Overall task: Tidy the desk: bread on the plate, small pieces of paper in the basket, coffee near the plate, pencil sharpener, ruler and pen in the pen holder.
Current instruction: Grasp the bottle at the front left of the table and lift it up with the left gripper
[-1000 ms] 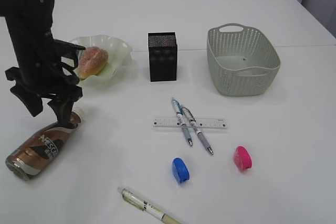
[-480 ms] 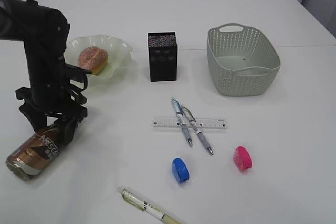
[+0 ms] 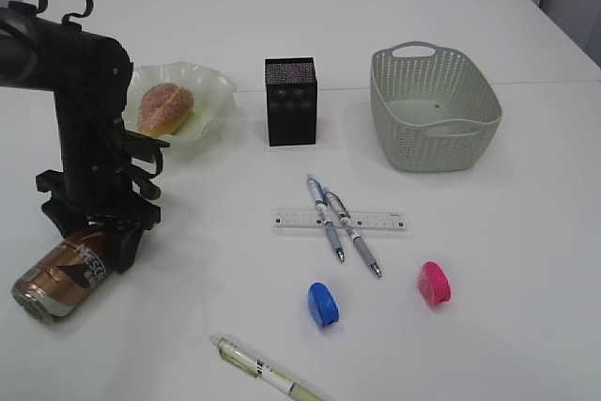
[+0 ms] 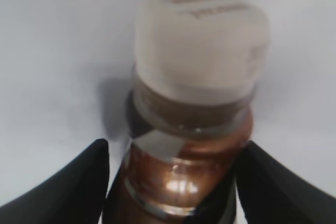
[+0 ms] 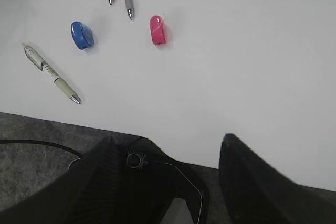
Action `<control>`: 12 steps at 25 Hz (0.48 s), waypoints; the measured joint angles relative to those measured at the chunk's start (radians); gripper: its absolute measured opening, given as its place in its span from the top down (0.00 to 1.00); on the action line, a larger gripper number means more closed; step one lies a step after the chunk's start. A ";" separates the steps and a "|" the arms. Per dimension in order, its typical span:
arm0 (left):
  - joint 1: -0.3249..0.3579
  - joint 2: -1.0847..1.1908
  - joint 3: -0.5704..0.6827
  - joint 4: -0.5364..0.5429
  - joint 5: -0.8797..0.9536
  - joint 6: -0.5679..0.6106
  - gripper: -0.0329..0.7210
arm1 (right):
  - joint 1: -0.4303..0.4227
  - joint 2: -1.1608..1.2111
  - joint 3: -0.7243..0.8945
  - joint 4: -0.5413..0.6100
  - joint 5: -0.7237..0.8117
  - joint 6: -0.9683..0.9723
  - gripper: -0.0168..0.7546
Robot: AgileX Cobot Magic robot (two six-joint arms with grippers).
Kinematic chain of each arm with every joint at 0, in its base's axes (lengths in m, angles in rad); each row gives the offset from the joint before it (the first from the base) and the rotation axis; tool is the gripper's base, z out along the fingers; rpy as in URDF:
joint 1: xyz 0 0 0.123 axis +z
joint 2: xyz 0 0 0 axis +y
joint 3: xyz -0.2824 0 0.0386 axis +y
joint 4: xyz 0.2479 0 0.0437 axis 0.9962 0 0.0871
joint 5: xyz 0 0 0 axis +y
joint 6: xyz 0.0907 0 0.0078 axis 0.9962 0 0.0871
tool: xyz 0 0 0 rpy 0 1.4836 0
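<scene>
While left arm (image 3: 89, 138) stands vertical, jaws straddling coffee bottle (image 4: 191, 129)

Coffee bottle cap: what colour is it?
White, or off-white, on the brown coffee bottle; the cap shows best in the left wrist view.

A white table (image 3: 526, 232) fills nearly the whole exterior view, its surface smooth and evenly lit, with only soft shadows, and a faint seam running across it in the upper half of the frame. Along the top edge runs a pale wall or cabinet front, with a darker grey strip in the upper right corner. In the right wrist view, grey speckled floor (image 5: 31, 135) shows below the table's near edge at lower left, crossed by a dark cable (image 5: 37, 142).
</scene>
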 joint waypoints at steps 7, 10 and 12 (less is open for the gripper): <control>0.000 0.001 0.000 0.001 0.000 0.000 0.39 | 0.000 0.000 0.000 0.000 0.001 0.000 0.36; 0.000 0.001 -0.003 0.001 0.006 0.000 0.52 | 0.000 0.000 0.000 0.000 0.001 0.000 0.36; 0.000 0.001 -0.005 0.002 0.006 0.000 0.56 | 0.000 0.000 0.000 0.000 0.001 0.000 0.36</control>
